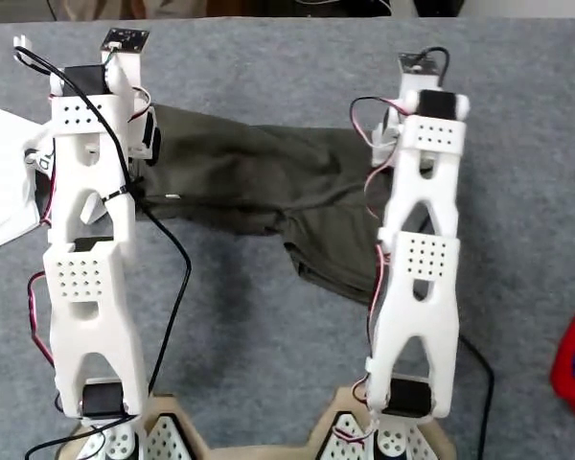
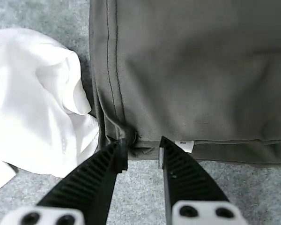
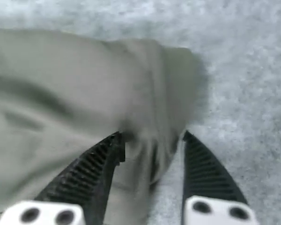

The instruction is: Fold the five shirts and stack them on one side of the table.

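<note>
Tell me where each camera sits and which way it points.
High view: fixed above the table, looking down; the left arm and right arm show, over the olive shirt.
Left wrist view: on the left arm's wrist, looking past the open left gripper at the olive shirt's hem beside the white shirt.
Right wrist view: on the right arm's wrist, looking past the open right gripper at the olive shirt's edge.
Shared: all three show the olive shirt; the high and left wrist views share the white shirt.

A grey, felt-like table cover (image 1: 268,355) spreads from edge to edge, faintly mottled. Past its far edge a narrow strip of the room (image 1: 316,8) shows, mostly dark, too little to make out.
</note>
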